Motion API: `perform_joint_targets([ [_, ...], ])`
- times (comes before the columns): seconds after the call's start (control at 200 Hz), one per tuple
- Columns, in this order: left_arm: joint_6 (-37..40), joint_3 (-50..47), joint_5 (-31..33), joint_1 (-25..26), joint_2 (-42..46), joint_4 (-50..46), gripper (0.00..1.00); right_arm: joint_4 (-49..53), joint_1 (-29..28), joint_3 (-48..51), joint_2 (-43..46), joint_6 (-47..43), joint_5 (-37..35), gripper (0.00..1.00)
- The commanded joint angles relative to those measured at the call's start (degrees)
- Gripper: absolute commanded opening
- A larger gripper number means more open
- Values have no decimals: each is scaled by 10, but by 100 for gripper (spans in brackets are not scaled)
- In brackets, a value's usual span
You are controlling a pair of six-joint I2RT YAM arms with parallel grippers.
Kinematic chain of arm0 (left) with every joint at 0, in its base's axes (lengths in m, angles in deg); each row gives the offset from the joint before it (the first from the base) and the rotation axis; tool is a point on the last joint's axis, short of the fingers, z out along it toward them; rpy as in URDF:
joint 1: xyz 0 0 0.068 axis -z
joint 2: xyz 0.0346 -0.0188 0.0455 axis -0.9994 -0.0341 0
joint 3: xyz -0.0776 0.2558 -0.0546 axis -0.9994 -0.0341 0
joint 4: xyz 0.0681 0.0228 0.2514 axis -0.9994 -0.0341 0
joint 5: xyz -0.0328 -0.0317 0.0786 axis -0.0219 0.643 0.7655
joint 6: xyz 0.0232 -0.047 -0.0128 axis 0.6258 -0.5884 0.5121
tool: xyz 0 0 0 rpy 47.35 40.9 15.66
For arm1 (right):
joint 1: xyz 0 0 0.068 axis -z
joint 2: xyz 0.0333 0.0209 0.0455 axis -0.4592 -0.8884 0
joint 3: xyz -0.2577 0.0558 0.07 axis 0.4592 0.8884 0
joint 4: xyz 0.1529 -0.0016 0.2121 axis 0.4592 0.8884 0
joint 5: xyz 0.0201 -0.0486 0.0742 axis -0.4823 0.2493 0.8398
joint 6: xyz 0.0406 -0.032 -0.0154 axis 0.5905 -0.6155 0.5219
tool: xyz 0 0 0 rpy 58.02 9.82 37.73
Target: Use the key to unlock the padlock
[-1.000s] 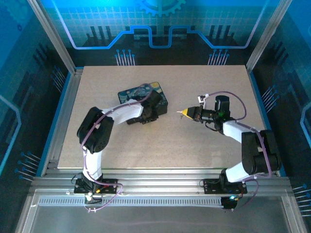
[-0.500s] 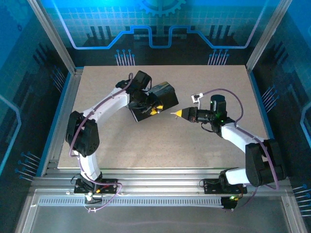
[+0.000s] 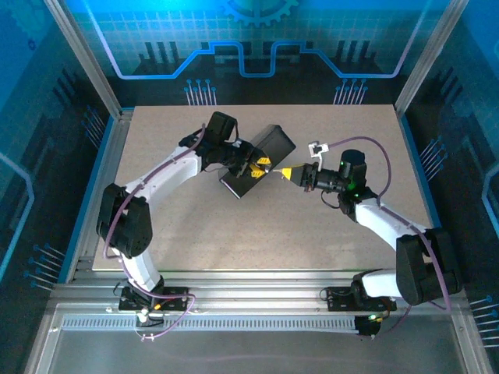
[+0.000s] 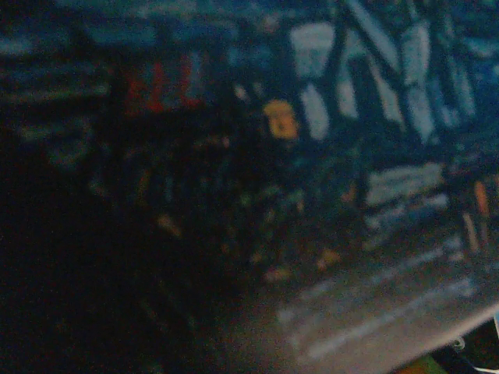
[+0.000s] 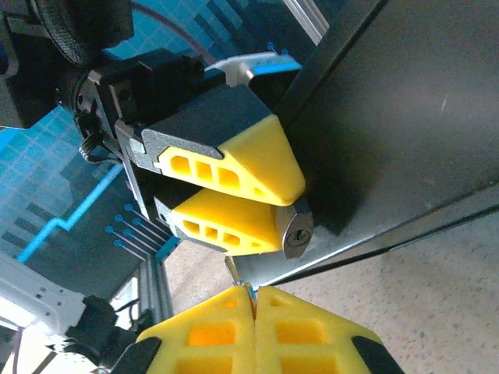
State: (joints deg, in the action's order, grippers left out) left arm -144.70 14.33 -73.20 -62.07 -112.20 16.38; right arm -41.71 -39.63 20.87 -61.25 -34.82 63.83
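just short of the padlock [image 5: 298,234], key [image 5: 236,273] lined up
left gripper [image 5: 295,204] clamps the padlock, keyhole turned outward for entry; right gripper [image 5: 253,300], pinched together on the key, aims its blade there.

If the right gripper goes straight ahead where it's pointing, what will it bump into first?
Probably the padlock, at its keyhole end, held in the left gripper. The key sticking out of the right gripper would touch first; depth is hard to judge.
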Motion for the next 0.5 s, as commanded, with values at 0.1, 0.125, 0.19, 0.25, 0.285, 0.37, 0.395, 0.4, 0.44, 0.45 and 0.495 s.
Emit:
perform_joint_targets([
  [0.1, -60, -56, -38, -11, 44, 123, 0, -68, 22, -11, -54, -40, 15, 0],
  [0.125, -63, -62, -39, -12, 45, 129, 0, -68, 23, -15, -60, -40, 19, 0],
  [0.19, -69, -73, -44, -15, 46, 140, 0, -80, 23, -21, -75, -39, 33, 0],
  [0.25, -71, -79, -48, -18, 48, 147, 0, -94, 20, -22, -85, -39, 40, 0],
  [0.285, -75, -83, -50, -19, 47, 152, 0, -102, 20, -22, -90, -40, 42, 0],
  [0.37, -84, -97, -55, -22, 49, 169, 0, -123, 20, -24, -109, -33, 40, 0],
  [0.395, -85, -99, -55, -24, 49, 171, 0, -137, 20, -25, -116, -24, 41, 0],
  [0.4, -85, -99, -56, -24, 49, 172, 0, -139, 19, -25, -118, -22, 41, 0],
  [0.44, -86, -103, -58, -26, 51, 174, 0, -173, 19, -22, -130, -2, 44, 0],
  [0.45, -86, -104, -57, -27, 51, 175, 0, -182, 19, -22, -134, 4, 43, 0],
  [0.495, -88, -108, -59, -31, 53, 179, 0, -223, 19, -18, -146, 28, 43, 0],
])
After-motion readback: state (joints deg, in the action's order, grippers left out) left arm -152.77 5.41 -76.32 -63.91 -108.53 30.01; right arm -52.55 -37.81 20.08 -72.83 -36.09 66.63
